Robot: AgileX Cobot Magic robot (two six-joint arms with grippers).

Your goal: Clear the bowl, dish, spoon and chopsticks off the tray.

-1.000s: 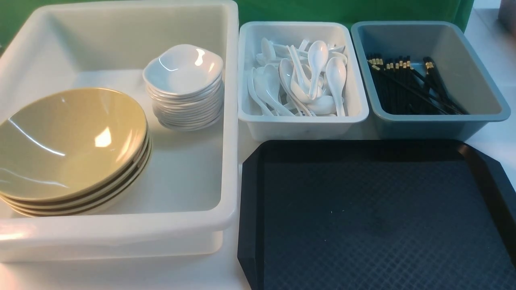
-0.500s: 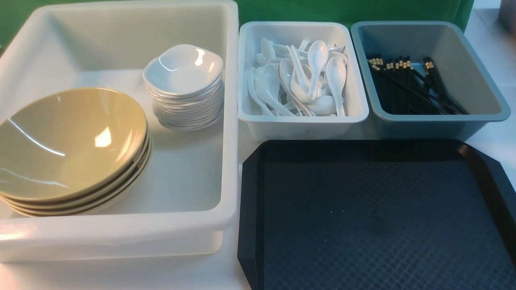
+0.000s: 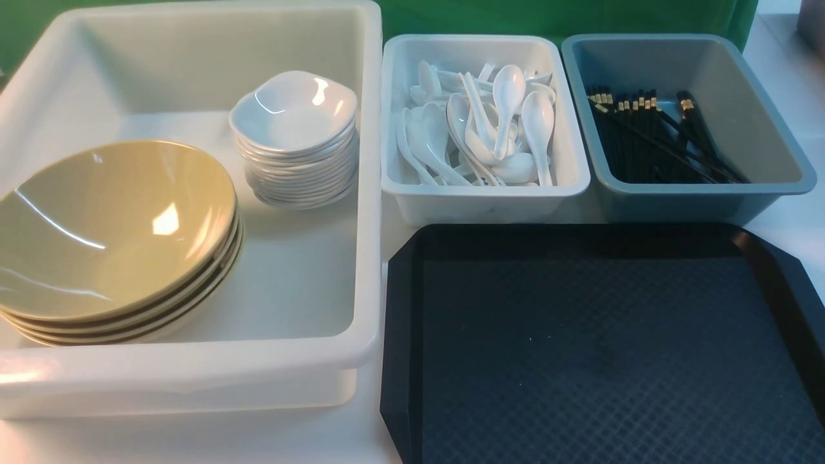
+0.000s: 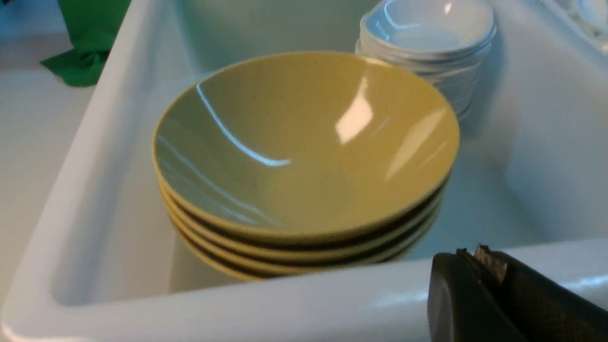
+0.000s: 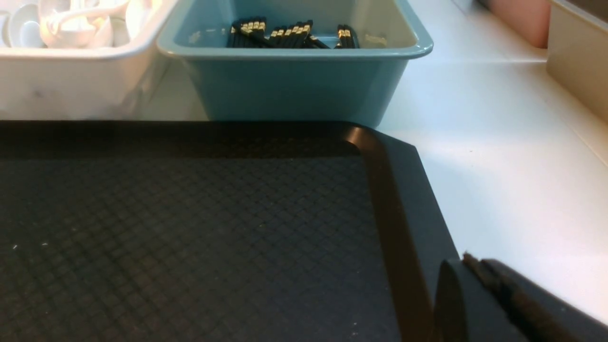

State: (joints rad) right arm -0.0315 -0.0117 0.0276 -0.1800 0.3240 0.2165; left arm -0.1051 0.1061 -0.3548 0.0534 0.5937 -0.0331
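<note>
The tray [image 3: 599,361] is lying on the white bench [image 5: 503,142] at the robot's right, and nothing is being carried on its diamond-textured surface. Just behind it, two smaller bins are standing side by side: a white bin [image 3: 483,200] is holding a heap of white spoons [image 3: 490,129], and a grey-blue bin [image 3: 683,200] is holding black chopsticks [image 3: 651,135] with gold bands. To the left, a large white tub [image 3: 193,380] is sitting beside the tray. Inside it, a stack of olive-yellow bowls [image 3: 109,232] is resting toward the near left, and a stack of small white dishes [image 3: 293,138] is standing behind and to the right of the bowls, near the tub's right wall. The bowl, dish, spoon and chopsticks of the task cannot be told apart from their like in these stacks and heaps.

The left end effector [image 4: 475,259] is being held closed and empty, its fingers pressed together, just outside the tub's near rim. The right end effector [image 5: 468,266] is likewise being held closed on nothing, at the tray's right rim near its cut-off corner. Neither is showing in the front view.
</note>
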